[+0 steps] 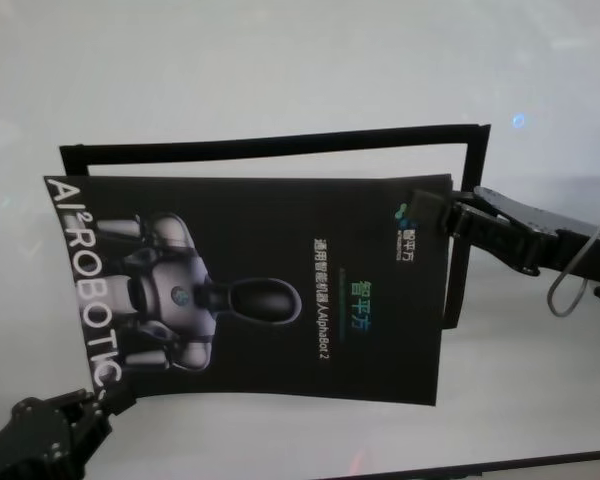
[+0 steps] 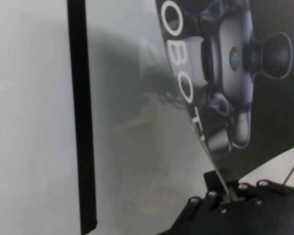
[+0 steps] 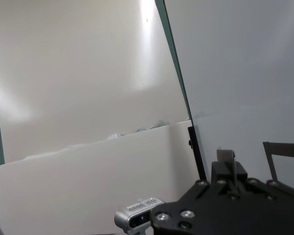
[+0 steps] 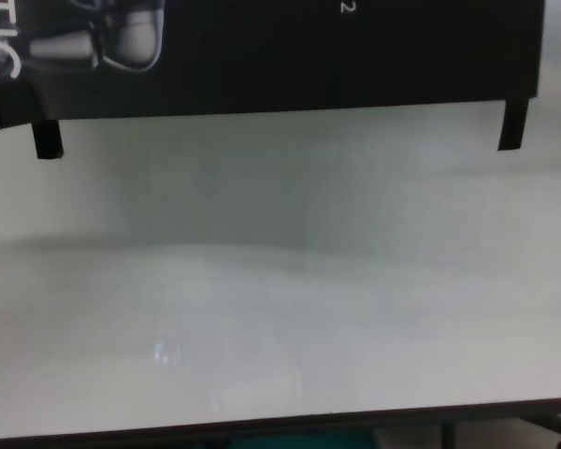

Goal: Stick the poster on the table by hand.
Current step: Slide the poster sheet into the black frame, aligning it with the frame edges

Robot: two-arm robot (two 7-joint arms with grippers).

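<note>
The poster (image 1: 280, 290), a black glossy sheet with a grey-white robot and white lettering, hangs just above the white table (image 1: 280, 70), held at two opposite corners. My left gripper (image 1: 105, 395) is shut on its near-left corner by the lettering; the left wrist view shows that gripper (image 2: 225, 188) pinching the poster (image 2: 264, 98) at its edge. My right gripper (image 1: 440, 212) is shut on the far-right corner, and in the right wrist view the right gripper (image 3: 228, 164) clamps a thin dark edge. The chest view shows the poster's near edge (image 4: 309, 56) over the table (image 4: 280, 299).
Narrow black tape strips lie on the table as an open frame: a far strip (image 1: 280, 142), a right strip (image 1: 463, 240) and a left strip (image 2: 83, 122). Two strip ends (image 4: 47, 140) (image 4: 512, 126) show below the poster. The table's dark front edge (image 4: 280, 426) runs close by.
</note>
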